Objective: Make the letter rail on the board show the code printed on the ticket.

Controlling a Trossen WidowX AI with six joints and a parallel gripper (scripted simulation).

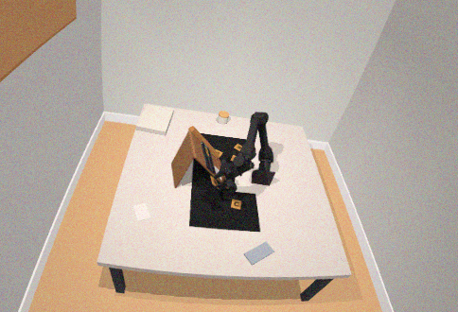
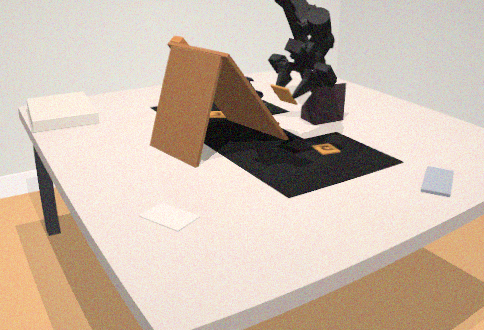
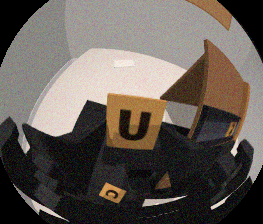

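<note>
My gripper [image 1: 220, 178] [image 2: 288, 92] [image 3: 134, 126] is shut on the U tile [image 2: 283, 94] [image 3: 129, 141], holding it in the air in front of the sloping board [image 1: 202, 147] [image 2: 186, 97] [image 3: 223, 82]. The U faces the wrist camera upright. The dark letter rail [image 1: 208, 160] [image 3: 212, 123] is on the board's face; one tile [image 3: 231, 130] sits near its right end in the wrist view, its character blurred. The C tile [image 1: 237, 204] [image 2: 326, 148] [image 3: 112, 193] lies on the mat. The ticket's print cannot be read now.
The black mat [image 1: 201, 216] [image 2: 295, 184] lies under the board. More tiles [image 1: 238, 147] lie on its back part. A cup [image 1: 223, 118] and a pale box [image 1: 155, 119] [image 2: 62, 109] stand at the back. A white card [image 1: 142, 212] [image 2: 170, 217] [image 3: 124, 63] and a blue slab [image 1: 259, 252] [image 2: 438, 181] lie nearer the front.
</note>
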